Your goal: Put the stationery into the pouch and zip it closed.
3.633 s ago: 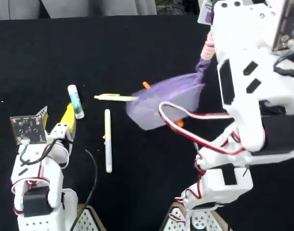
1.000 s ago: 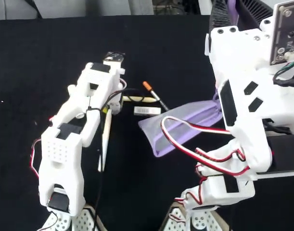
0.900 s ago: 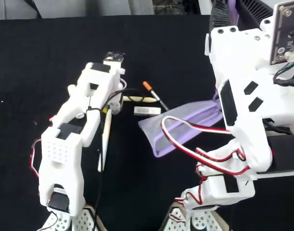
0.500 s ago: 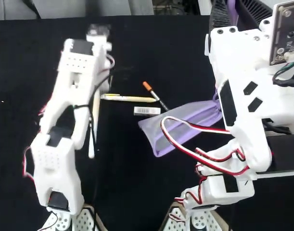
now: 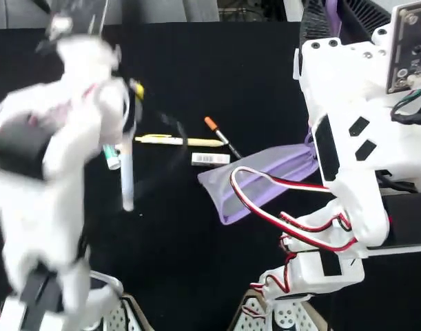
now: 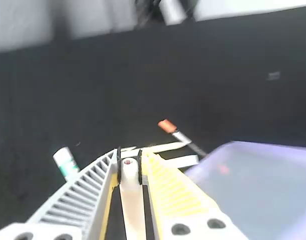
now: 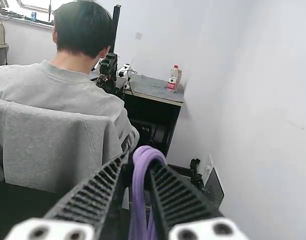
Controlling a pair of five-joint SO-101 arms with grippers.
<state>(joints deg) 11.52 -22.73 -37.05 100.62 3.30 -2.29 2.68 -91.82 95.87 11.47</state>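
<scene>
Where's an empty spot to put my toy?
Bare table lies beyond the orange-capped pen, toward the far edge, and at the front, between the white pen and purple pouch. Crowded: the middle, around the yellow pen and small white block.

Your left gripper point(image 6: 128, 167) has lifted the white pen point(image 5: 127, 181) and swung it up toward the frame's left side.
</scene>
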